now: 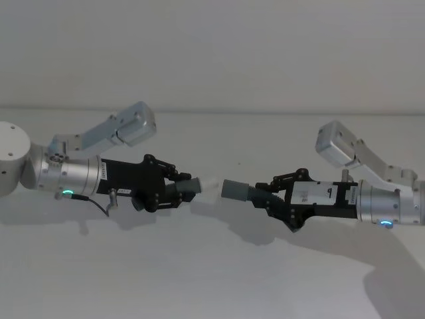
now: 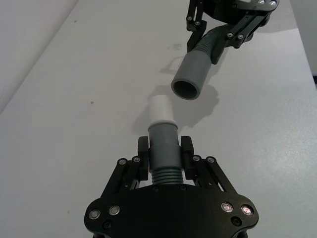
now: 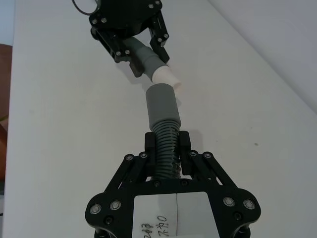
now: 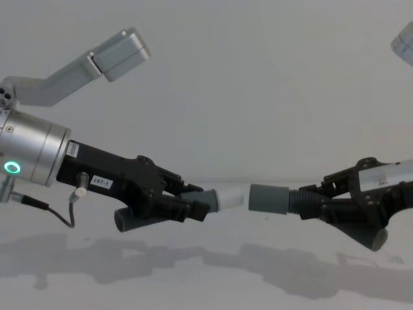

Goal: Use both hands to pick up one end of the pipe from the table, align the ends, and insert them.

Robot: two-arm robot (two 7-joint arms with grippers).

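Chest view shows both hose pieces lifted off the desk: the left claw clamps the white-tipped piece, the right claw the cuffed piece. Ends face each other, roughly aligned, just apart; insertion remains.

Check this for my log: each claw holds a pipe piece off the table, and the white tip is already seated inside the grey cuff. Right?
Not quite. The white tip is not in the grey cuff yet; the chest view shows a gap between them. The left claw and right claw do each hold a piece off the table.
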